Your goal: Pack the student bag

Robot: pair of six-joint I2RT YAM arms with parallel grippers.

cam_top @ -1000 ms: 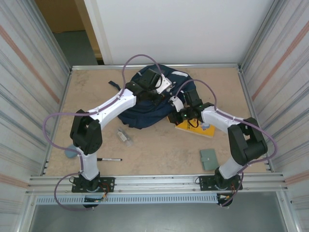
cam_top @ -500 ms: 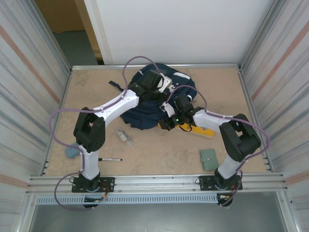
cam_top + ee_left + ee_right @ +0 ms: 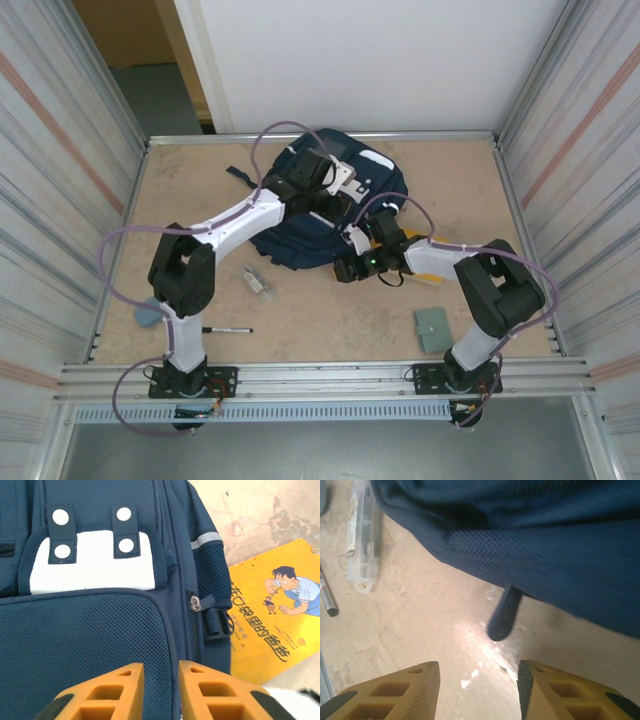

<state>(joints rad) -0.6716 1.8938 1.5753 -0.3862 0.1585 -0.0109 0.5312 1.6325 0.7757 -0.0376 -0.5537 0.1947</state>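
A scuffed tan tabletop sits between ribbed metal side walls, with a white panel at the far end. The student bag lies at the far middle. The left gripper hovers over its mesh pocket, slightly parted and empty. The right gripper gapes empty above bare table at the bag's near edge.

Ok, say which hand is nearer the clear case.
Right. The right hand is at the student bag's near edge, facing the clear case; the left hand is over the bag, farther back.
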